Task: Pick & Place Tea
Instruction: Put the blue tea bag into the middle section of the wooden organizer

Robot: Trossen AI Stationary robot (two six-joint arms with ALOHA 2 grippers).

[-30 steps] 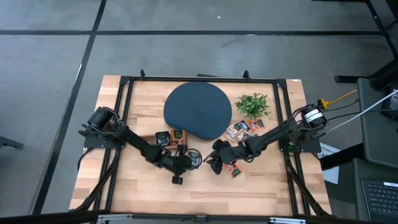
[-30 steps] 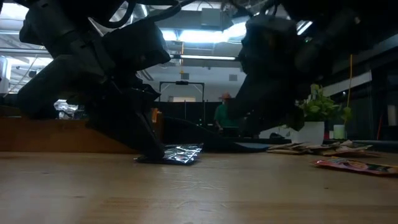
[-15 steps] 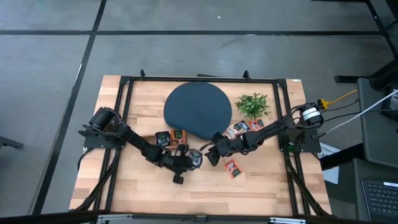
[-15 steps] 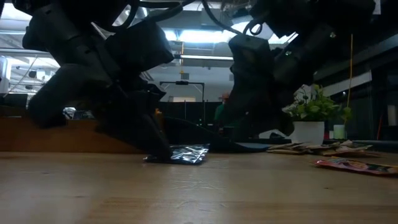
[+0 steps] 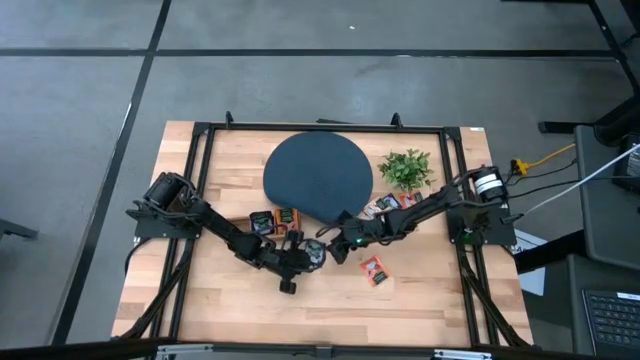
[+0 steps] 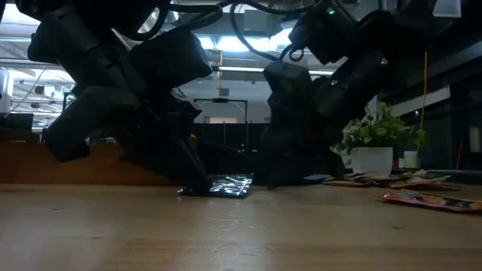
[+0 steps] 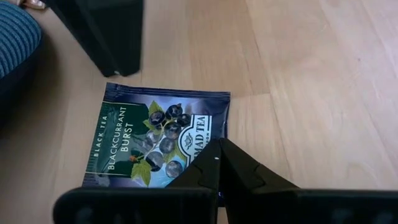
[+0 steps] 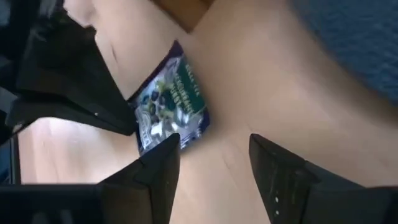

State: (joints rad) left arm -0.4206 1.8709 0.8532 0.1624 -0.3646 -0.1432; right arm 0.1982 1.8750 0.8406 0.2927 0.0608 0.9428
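Observation:
A dark blackcurrant tea sachet [image 7: 155, 140] lies flat on the wood, in the middle of the table [image 5: 316, 252], in front of the round dark disc [image 5: 318, 178]. My left gripper [image 7: 219, 149] is shut, with its tips on the sachet's edge. My right gripper [image 8: 214, 146] is open and hangs low just beyond the sachet [image 8: 171, 106] on the opposite side; one of its fingers [image 7: 109, 43] stands close to the sachet's far edge without touching it. In the low view the sachet [image 6: 230, 186] lies between the two grippers. My left gripper presses its shut fingertips [image 7: 214, 163] down on the sachet's edge nearest to it [image 7: 186, 177]. The fingers come slanting down from the table's left. The sachet stays flat on the table.
Two sachets [image 5: 262, 222] [image 5: 288, 216] lie beside the left arm, and an orange-red one [image 5: 375, 270] lies nearer the near edge. More sachets [image 5: 392, 204] lie under the right arm near the small plant [image 5: 406, 168]. A black frame [image 5: 200, 130] rims the table.
My right gripper has moved toward the table's far-left, off the orange-red sachet's place and up to the dark sachet. The dark sachet has slid a little along the table toward the right gripper, with my left gripper's tips following it.

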